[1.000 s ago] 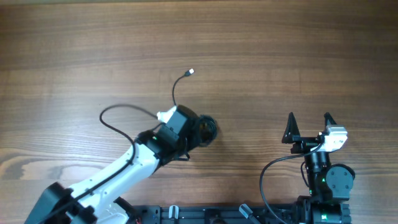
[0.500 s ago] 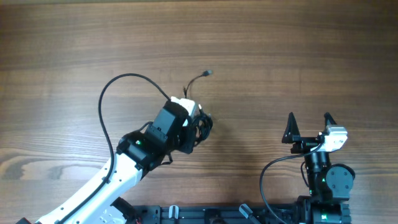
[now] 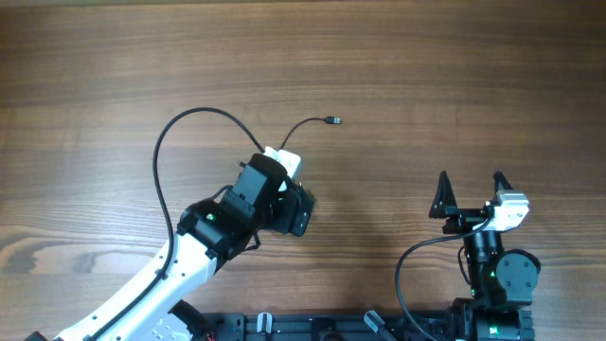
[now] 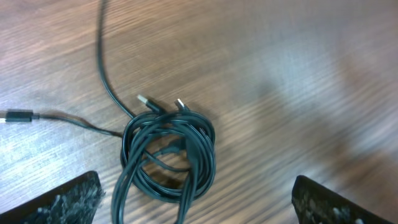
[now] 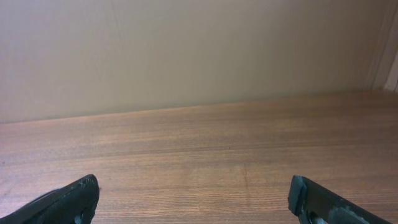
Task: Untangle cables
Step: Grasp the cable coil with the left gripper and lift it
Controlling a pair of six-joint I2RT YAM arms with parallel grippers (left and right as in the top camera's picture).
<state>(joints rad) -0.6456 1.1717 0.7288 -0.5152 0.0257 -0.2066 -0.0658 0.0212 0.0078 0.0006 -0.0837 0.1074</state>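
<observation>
Little of the untangling looks done. The cables (image 4: 168,155) are mostly wound into one knot on the table (image 4: 280,74), several loops lying over each other. Only the ends are free. One tail (image 3: 298,128) leaves the knot and runs up and to the right in the overhead view. Its plug (image 3: 331,120) points right, away from the knot. Two short plug tips (image 4: 144,99) stick out at the knot's far edge. The knot is a rough oval, and its long axis runs from the left gripper's side outward.

The left gripper (image 4: 196,179) hangs right above the knot with its fingers spread wide, gripping nothing. The right gripper (image 3: 471,175) is well to the right of the knot, also spread and empty.

Every loop is left to pull apart.
</observation>
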